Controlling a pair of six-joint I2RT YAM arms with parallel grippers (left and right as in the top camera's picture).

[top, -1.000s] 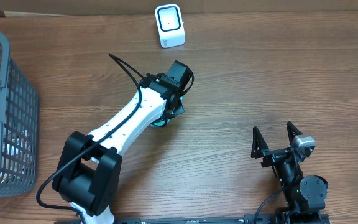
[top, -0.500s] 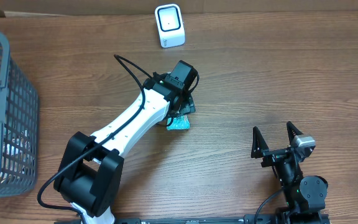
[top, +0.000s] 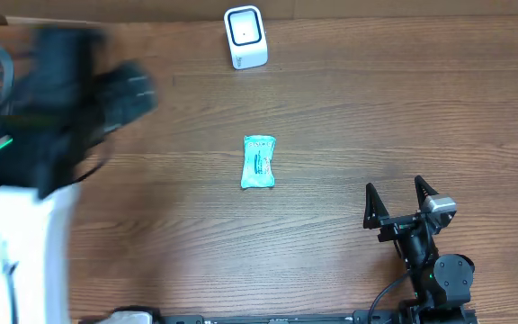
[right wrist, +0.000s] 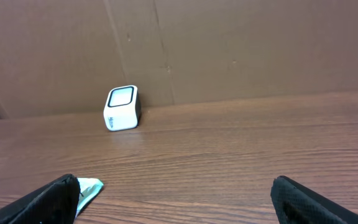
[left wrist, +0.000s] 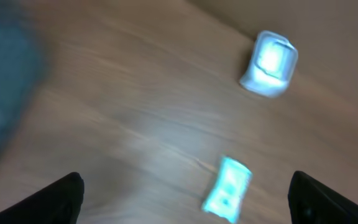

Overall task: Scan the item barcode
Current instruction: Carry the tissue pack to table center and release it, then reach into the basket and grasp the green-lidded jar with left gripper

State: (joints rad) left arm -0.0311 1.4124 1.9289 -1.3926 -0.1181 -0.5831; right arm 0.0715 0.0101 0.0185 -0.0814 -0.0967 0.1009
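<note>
We are starting with the wooden table (top: 349,108), which is bare apart from two small things and a grey basket at the far-left edge. The left arm (top: 25,225) is showing only as a blur high over the far-left side, well to the left of the scanner. In its wrist view the left gripper (left wrist: 185,179) is standing with its fingers wide apart and nothing between them. The right gripper (top: 394,185) is sitting well to the near right of the scanner, its jaws also spread and empty.

The white scanner (top: 245,36) is standing at the far edge of the table, its window facing up and toward us. The teal packet (top: 259,162) is lying flat on the wood, nearer to us than the scanner and almost in line with it. It is well apart from the scanner and touching neither gripper.

We are judging the packet to be a small sealed sachet: light, soft and likely slippery and crinkly. It is lying low, so the fingers would need to come right down to the wood. We are favouring a pinch across its narrow width near the middle, since squeezing an end could fold it or hide the print. We cannot make out where the barcode is sitting.
</note>
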